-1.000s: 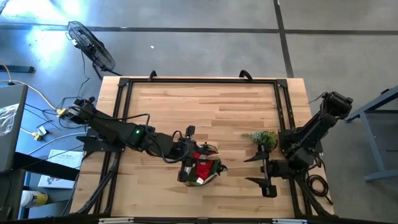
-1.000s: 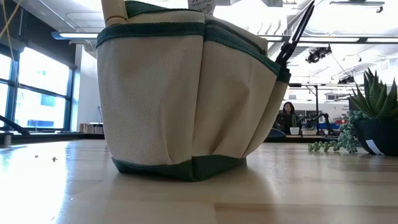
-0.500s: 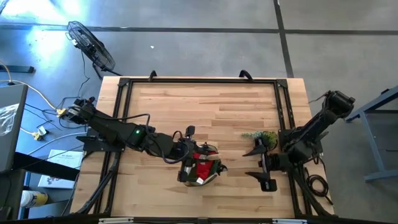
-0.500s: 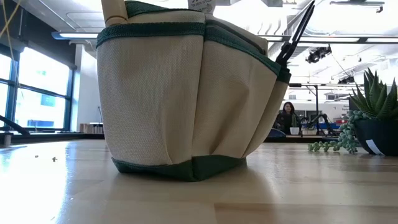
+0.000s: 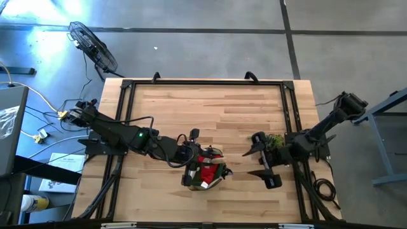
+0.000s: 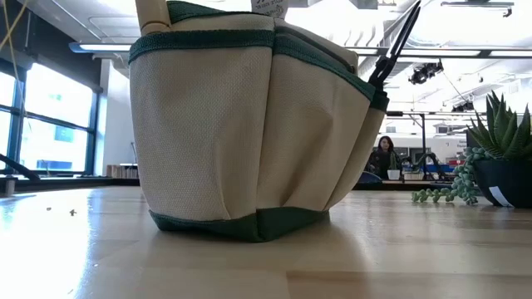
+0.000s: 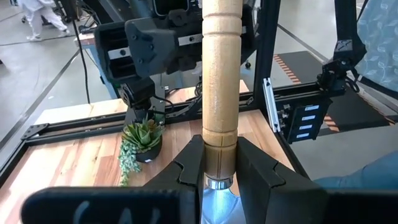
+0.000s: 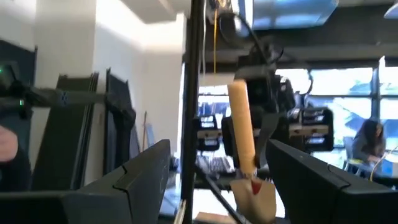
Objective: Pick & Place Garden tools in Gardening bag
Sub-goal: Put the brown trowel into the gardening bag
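At the bag: left claw [image 7: 221, 177] pinches a trowel [image 7: 221, 81] handle, head down above the bag [image 5: 205, 170].
Changed: right claw [image 5: 262, 162], spread and empty, has risen and turned a little beside the plant [image 5: 272, 141].
Means: probably lining up to help or grab next.

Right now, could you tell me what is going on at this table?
The left tool is shut on a wooden-handled garden tool, holding it upright over the gardening bag, which already holds a red bundle and black shears. The right tool hangs open beside the small plant, holding nothing, its fingers pointed toward the bag.
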{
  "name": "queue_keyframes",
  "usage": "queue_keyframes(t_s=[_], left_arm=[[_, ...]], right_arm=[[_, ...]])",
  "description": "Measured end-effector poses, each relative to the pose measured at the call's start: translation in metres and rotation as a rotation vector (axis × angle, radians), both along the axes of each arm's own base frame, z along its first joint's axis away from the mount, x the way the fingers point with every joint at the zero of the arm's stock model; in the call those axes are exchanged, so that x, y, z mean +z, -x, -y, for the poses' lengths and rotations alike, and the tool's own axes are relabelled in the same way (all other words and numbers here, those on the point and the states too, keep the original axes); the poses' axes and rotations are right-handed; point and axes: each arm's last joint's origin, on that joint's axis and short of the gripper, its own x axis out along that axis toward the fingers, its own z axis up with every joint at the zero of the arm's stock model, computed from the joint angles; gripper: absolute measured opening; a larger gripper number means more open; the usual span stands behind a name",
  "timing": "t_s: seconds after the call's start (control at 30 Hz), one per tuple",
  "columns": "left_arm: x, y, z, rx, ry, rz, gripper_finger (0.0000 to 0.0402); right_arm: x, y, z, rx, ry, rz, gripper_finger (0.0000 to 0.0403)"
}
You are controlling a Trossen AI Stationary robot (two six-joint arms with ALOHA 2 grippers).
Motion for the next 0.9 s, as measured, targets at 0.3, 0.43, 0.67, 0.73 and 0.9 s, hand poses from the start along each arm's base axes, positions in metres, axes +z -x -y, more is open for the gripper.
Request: queue_keyframes(t_s=[0.3,0.43,0.67,0.73,0.9], left_arm=[[0.000,0.000,0.000,0.000,0.000,0.000,0.0054],[0.000,0.000,0.000,0.000,0.000,-0.001,0.0054],[0.000,0.000,0.000,0.000,0.000,-0.001,0.0054],[0.000,0.000,0.000,0.000,0.000,-0.001,0.0054],[0.000,0.000,0.000,0.001,0.000,-0.001,0.0054]], right_arm=[[0.034,-0.025,-0.001,0.020,0.079,-0.132,0.0256],[0.043,-0.026,-0.001,0.014,0.067,-0.111,0.0256],[0.044,-0.027,-0.001,-0.014,0.061,-0.126,0.0256],[0.044,-0.028,0.000,-0.031,0.065,-0.127,0.0256],[0.043,-0.033,0.008,-0.062,0.040,-0.138,0.0256]])
